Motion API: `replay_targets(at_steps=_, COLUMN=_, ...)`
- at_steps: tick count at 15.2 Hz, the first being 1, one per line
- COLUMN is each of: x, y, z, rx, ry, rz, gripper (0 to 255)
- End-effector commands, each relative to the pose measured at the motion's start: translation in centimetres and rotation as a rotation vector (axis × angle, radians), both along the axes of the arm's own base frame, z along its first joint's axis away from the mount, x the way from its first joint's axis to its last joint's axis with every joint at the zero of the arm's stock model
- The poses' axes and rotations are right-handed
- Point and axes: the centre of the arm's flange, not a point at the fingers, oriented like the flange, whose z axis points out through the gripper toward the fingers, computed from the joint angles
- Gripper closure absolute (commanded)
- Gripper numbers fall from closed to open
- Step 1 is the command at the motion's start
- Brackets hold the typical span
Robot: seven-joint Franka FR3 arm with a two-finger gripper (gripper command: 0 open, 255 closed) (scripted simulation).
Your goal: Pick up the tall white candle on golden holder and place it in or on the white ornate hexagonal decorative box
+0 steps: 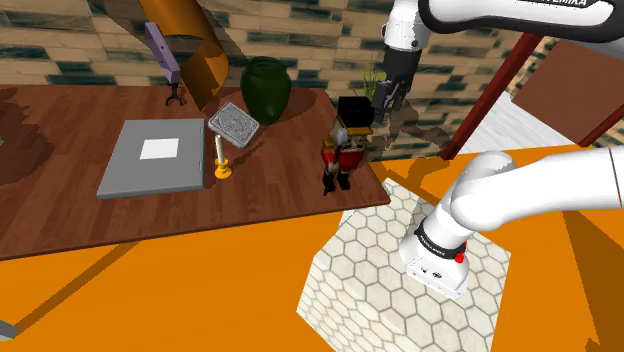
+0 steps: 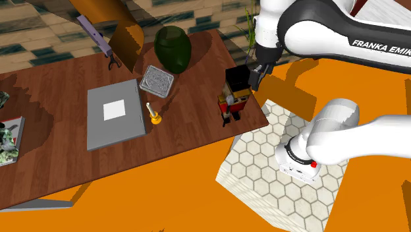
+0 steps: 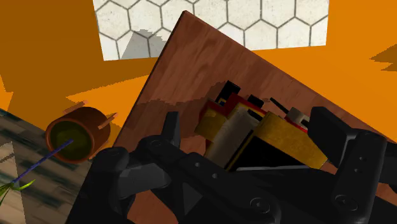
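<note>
We see the end effector (image 3: 248, 130), fingers spread apart and holding nothing, close over the nutcracker (image 1: 343, 145) at the counter's (image 1: 60, 220) edge. The candle (image 1: 220, 152) stands upright well apart, beside the grey laptop (image 1: 150, 160), near the ornate box (image 1: 234, 124).

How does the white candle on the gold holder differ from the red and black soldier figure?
The white candle on its gold holder is thin and short; the red, black and yellow soldier figure is bulkier and taller. The candle stands beside the grey flat slab; the figure stands near the corner by the hexagon-tiled stand. Both are upright on the brown wooden table.
</note>
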Motion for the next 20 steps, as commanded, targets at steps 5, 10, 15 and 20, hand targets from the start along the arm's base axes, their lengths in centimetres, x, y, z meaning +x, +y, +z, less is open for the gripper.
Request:
replay_targets(at_steps=5, x=2.7, y=2.1, z=-3.0, rx=0.013, ry=-0.063, rz=0.046, gripper=0)
replay_targets(at_steps=10, x=6.1, y=4.9, z=-6.5, rx=0.029, ry=-0.143, rz=0.102, gripper=0)
replay_targets(at_steps=15, x=9.6, y=8.0, z=-9.6, rx=0.045, ry=-0.222, rz=0.159, gripper=0)
replay_targets(at_steps=20, x=13.2, y=11.3, z=-12.4, rx=0.061, ry=-0.301, rz=0.216, gripper=0)
